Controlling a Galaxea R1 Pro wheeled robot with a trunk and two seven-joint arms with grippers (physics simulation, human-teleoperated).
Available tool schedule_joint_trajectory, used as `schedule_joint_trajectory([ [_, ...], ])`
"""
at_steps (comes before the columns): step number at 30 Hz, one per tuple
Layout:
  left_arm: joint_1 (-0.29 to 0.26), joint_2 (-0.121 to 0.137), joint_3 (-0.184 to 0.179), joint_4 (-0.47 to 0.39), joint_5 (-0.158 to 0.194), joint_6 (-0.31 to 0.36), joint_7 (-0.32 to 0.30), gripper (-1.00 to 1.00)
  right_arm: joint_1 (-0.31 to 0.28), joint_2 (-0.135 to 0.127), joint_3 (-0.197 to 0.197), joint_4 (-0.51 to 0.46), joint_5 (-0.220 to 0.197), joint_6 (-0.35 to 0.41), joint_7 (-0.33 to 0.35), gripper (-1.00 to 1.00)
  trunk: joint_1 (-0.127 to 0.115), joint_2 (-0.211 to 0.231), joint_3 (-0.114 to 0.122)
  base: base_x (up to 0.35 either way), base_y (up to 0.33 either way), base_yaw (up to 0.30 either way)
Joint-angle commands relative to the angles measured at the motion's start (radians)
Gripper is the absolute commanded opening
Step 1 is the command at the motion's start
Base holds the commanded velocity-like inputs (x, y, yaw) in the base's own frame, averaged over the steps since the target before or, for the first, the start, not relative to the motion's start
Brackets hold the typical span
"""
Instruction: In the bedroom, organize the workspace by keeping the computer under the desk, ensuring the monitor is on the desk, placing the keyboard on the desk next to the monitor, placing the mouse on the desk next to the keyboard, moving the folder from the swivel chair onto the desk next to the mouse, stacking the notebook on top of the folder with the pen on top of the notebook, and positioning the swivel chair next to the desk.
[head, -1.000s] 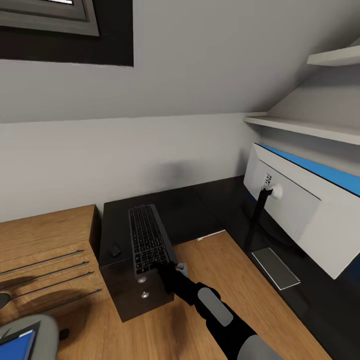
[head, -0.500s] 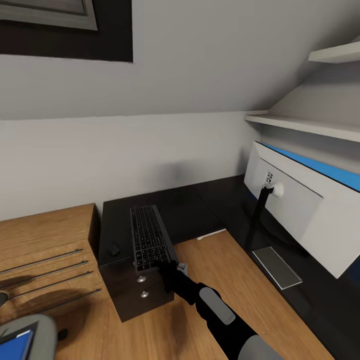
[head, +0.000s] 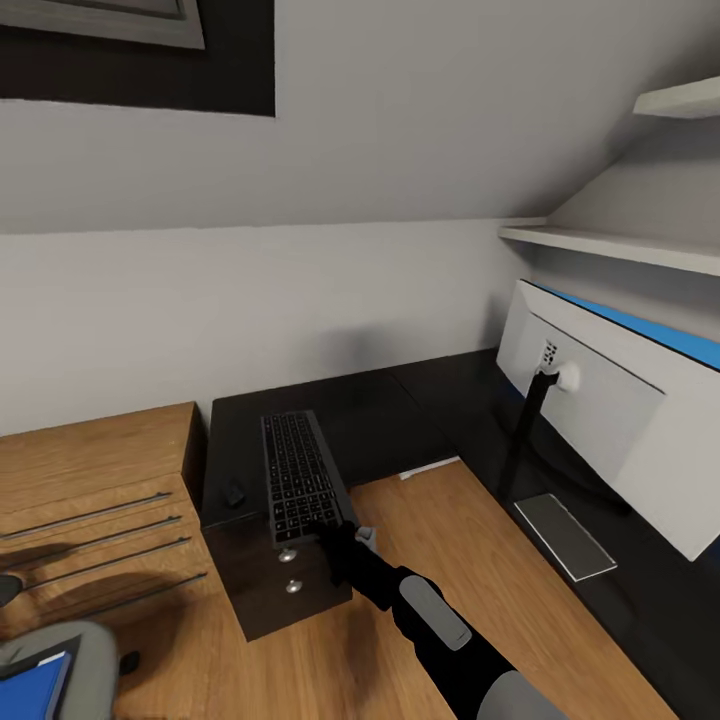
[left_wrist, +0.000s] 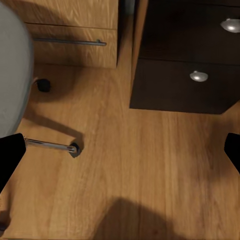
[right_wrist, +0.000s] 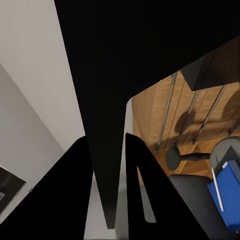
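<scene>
I had the right gripper (head: 345, 527) pinched on the keyboard (head: 298, 474), its near end past the desk (head: 375, 415) edge. Slide toward the monitor (head: 610, 405), two o'clock, keeping it flat. Left gripper (left_wrist: 120, 150) gaped empty.

The folder (head: 28, 690) and monitor (head: 620, 400) run off the head view's edges.
</scene>
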Motion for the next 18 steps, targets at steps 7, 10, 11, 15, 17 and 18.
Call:
schedule_joint_trajectory([
  [7,0.000,0.001,-0.002,-0.001,0.010,-0.003,0.003,1.00,-0.001,-0.002,0.001,0.002,-0.008,0.003,0.005,-1.00,0.027,-0.050,-0.023,0.000,0.000,0.248],
  [10,0.000,0.001,-0.002,-0.001,0.010,-0.003,0.003,1.00,-0.001,-0.004,0.000,0.004,-0.007,0.003,0.005,-1.00,0.039,-0.071,-0.032,0.000,0.000,0.102],
  [11,0.000,0.001,-0.002,-0.001,0.010,-0.003,0.003,1.00,-0.001,-0.005,0.000,0.005,-0.007,0.003,0.005,-1.00,0.042,-0.078,-0.036,0.000,0.000,0.054],
  [15,0.000,0.000,-0.003,-0.001,0.009,-0.002,0.003,1.00,-0.001,-0.007,-0.002,0.020,-0.005,0.002,0.007,-1.00,0.058,-0.106,-0.048,0.000,0.000,0.020],
  [17,0.000,-0.001,-0.002,-0.001,0.009,-0.002,0.003,1.00,-0.001,-0.009,-0.002,0.023,-0.003,0.002,0.010,-1.00,0.065,-0.120,-0.054,0.000,0.000,0.005],
  [18,0.000,-0.001,-0.003,-0.001,0.009,-0.002,0.003,1.00,-0.001,-0.013,-0.002,0.024,-0.003,0.002,0.011,-1.00,0.069,-0.127,-0.057,0.000,0.000,0.002],
])
